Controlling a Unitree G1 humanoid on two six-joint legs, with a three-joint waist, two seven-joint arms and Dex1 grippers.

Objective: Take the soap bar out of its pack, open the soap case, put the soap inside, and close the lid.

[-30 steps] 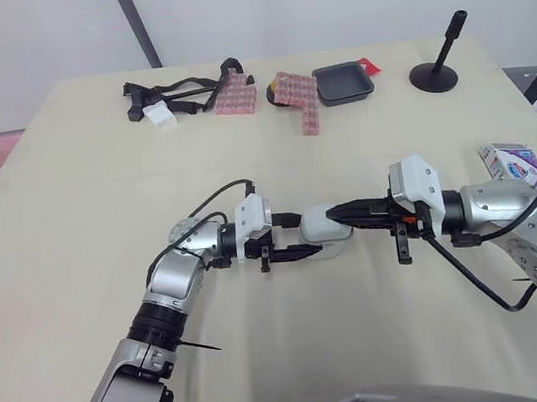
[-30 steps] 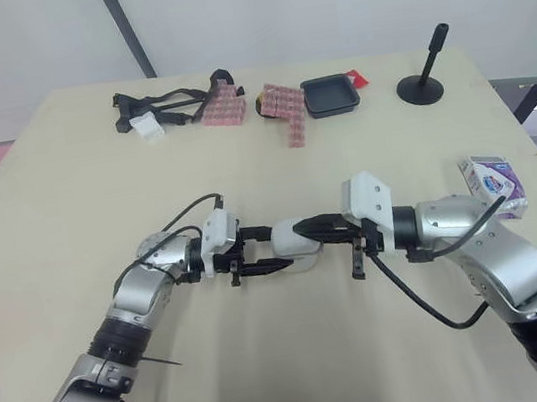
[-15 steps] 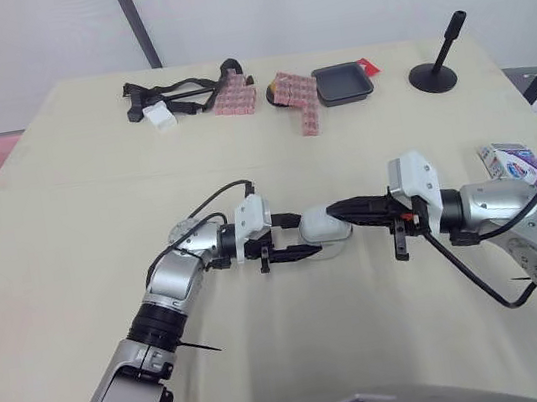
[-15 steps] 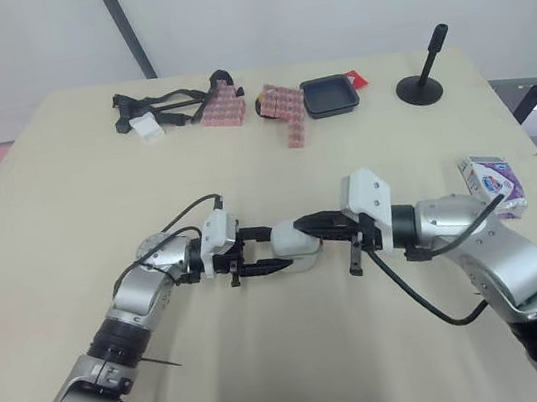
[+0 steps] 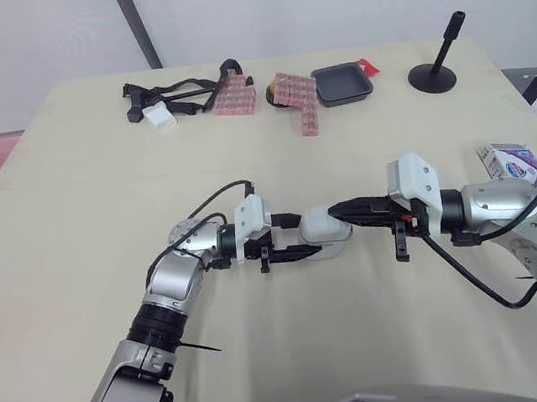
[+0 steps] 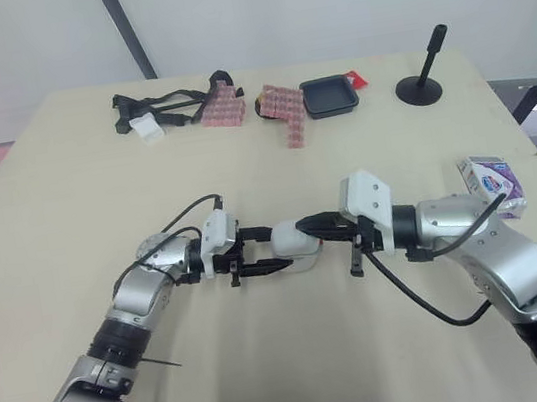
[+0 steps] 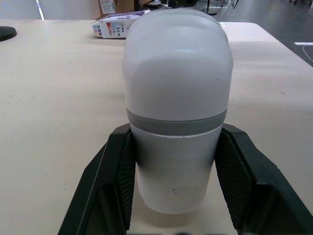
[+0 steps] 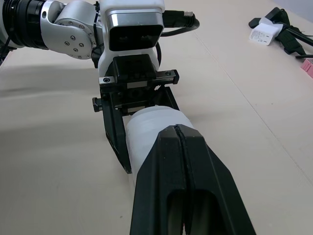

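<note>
Head stereo pair is looking forward and down from above and behind the left gripper (image 5: 290, 237) and right gripper (image 5: 336, 213), taking in the whole table (image 5: 69, 221). Both eyes are sharing nearly the same scene, slightly offset sideways.

Left wrist camera is looking along the left gripper from just behind its fingers (image 7: 115, 186). It is sitting very close to the soap case (image 7: 176, 98) held between them, with the soap pack (image 7: 117, 23) lying far beyond the fingertips.

Right wrist camera is looking along the right gripper's closed fingers, facing the opposite way, straight at the left gripper.

All views are sharing the soap case; the wrist cameras are seeing it from opposite ends.
</note>
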